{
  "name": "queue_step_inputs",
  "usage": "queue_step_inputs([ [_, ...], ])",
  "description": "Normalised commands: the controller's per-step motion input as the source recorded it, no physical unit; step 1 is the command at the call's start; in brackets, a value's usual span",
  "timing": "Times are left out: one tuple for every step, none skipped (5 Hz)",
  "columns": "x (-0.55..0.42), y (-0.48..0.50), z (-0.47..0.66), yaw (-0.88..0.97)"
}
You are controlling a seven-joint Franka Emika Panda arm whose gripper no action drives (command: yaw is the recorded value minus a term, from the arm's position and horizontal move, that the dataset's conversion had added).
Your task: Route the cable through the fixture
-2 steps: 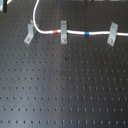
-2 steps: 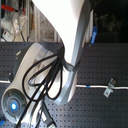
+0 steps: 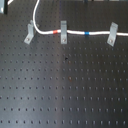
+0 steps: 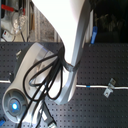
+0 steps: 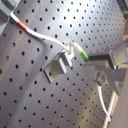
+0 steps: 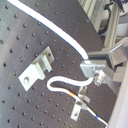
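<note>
cable (image 3: 75, 33): thin, light, floppy white cord, already laid through two clips (image 3: 63, 31) on counter; grip near free end
jaws: closed on the cable near its green end

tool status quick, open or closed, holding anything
Tool: shut on the cable, seen in the second wrist view.

The cable (image 3: 75, 33) runs through two clips on the perforated board (image 3: 64, 90).
</note>
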Motion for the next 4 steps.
queue_step_inputs([
  [0.157,0.508,0.30,-0.29],
  [0.196,0.567,0.21,-0.37],
  [-0.051,0.207,0.30,-0.45],
  [-0.170,-0.411,0.24,-0.25],
])
